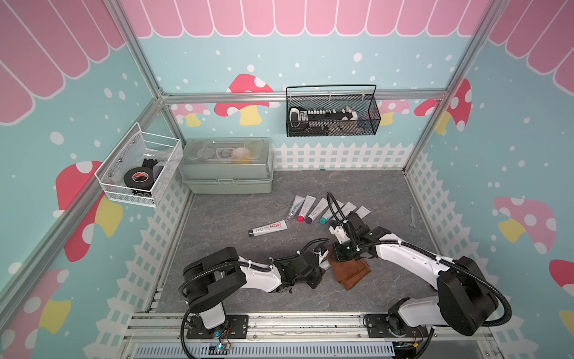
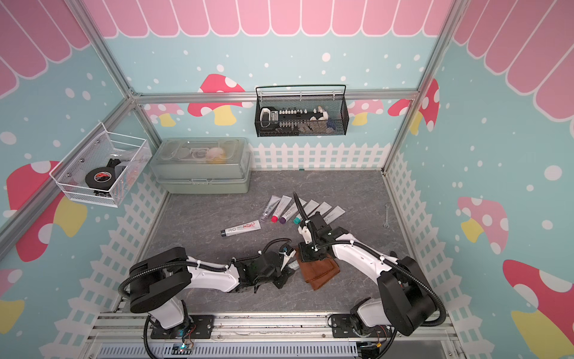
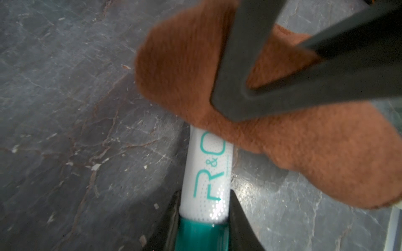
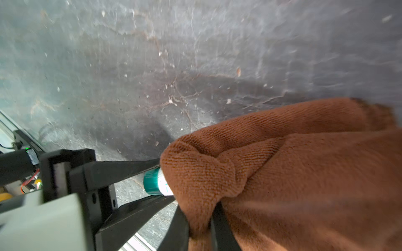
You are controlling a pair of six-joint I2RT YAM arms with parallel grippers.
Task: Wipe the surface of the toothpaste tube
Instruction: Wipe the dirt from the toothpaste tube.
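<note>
In a top view: tube (image 1: 325, 264) near-centre of tabletop (image 1: 236, 214), mostly hidden betw. left end effector (image 1: 323, 268) and brown cloth (image 1: 351, 273).
Left wrist: white tube (image 3: 206, 173), teal cap, teal "R&O" print; left end effector clamped at cap end.
Right wrist: right end effector (image 4: 200, 217) pinching cloth over tube.

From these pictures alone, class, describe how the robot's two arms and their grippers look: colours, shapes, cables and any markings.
The left arm and right arm match: smooth white link shells between black joint housings. A black corrugated cable hose loops along each, fastened with white zip ties. The left gripper and right gripper have long, tapering black fingers. No markings are legible.
</note>
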